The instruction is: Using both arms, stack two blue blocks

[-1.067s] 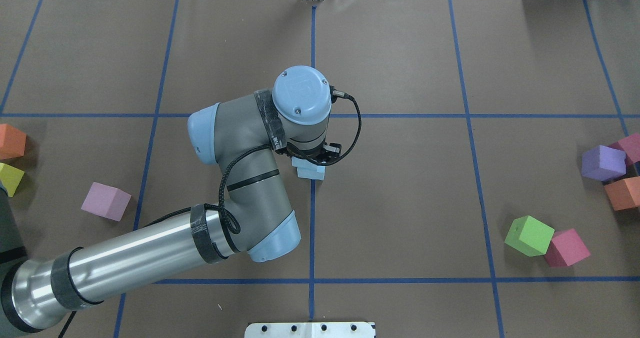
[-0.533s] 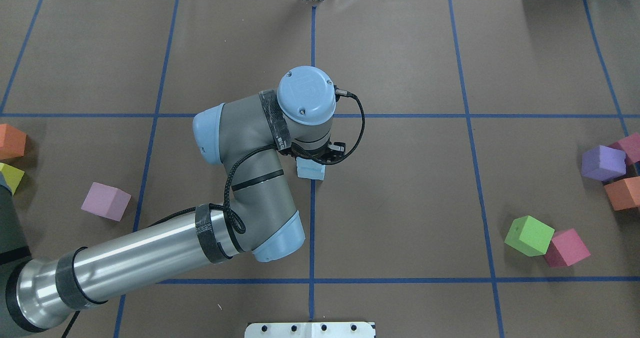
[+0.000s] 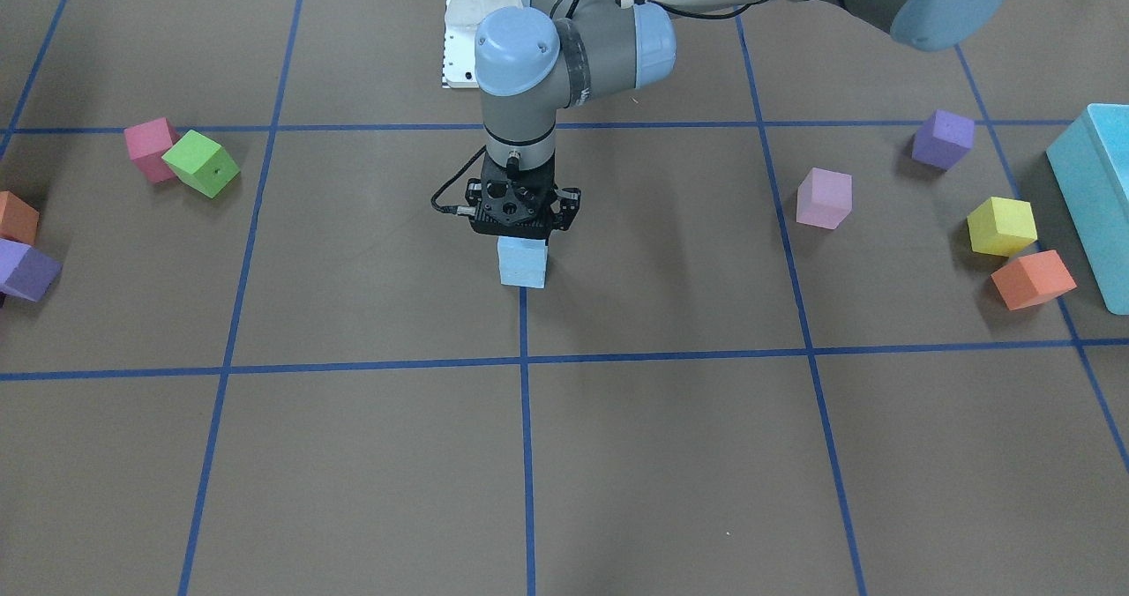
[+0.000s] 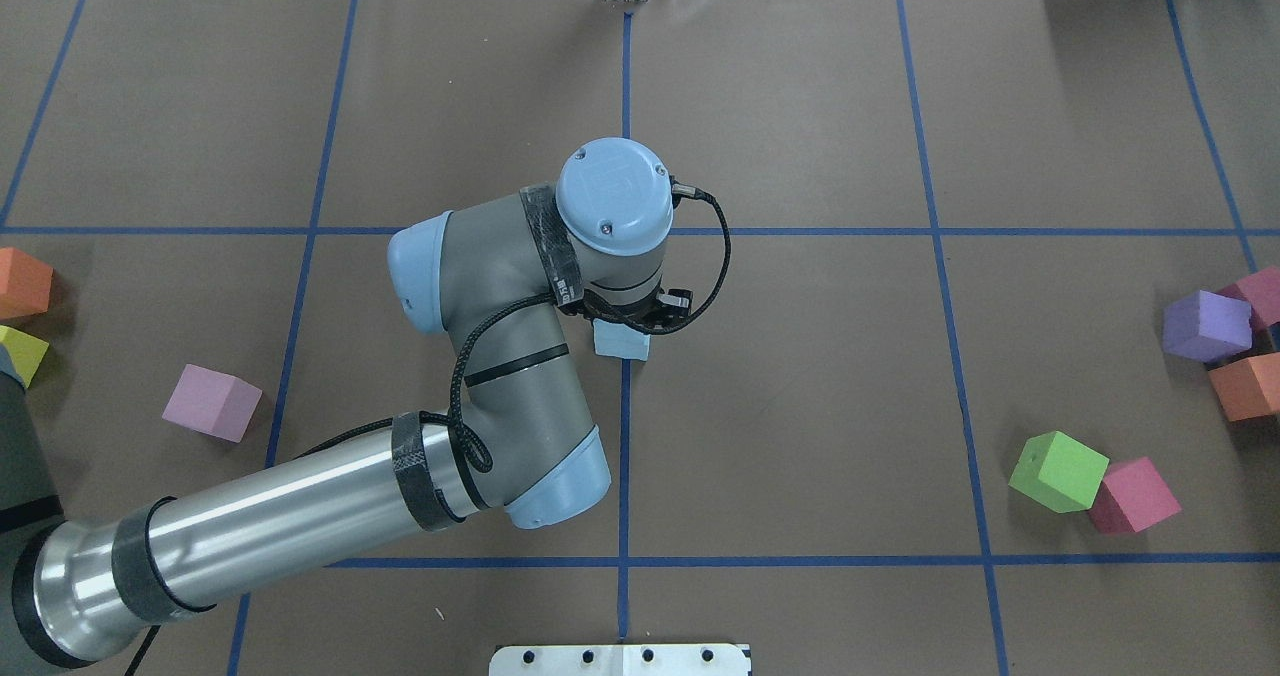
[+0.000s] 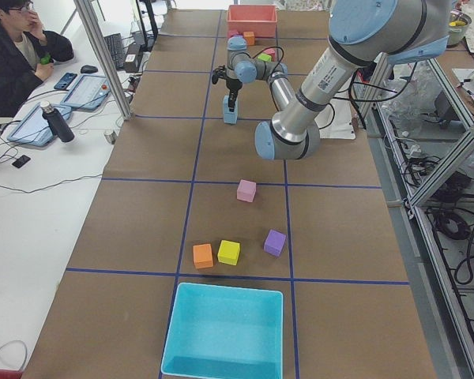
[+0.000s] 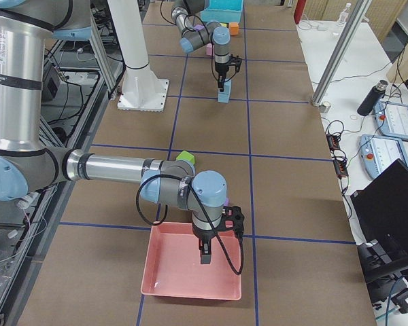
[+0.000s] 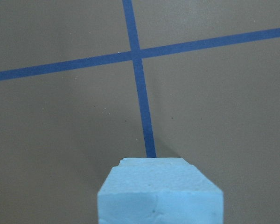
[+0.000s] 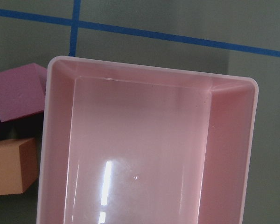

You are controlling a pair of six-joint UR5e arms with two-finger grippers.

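A block (image 3: 522, 263) sits mid-table on a tape line (image 3: 527, 420), directly under the left gripper (image 3: 520, 231); other cubes (image 3: 824, 197) lie scattered toward both ends; a box (image 5: 223, 330) sits at the left end, a tray (image 6: 168, 269) at the right, under the right gripper (image 6: 206, 259).

Table (image 3: 353, 446): brown, blue taped grid. Foam block (image 3: 522, 263): pale sky-blue. Tray (image 8: 56, 140): glossy pink. Box (image 3: 1098, 182): teal. Left arm (image 4: 500, 356): silver-grey, light-blue caps.

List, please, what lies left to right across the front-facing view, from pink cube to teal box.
pink cube → green cube → blue block → lilac cube → purple cube → yellow cube → orange cube → teal box
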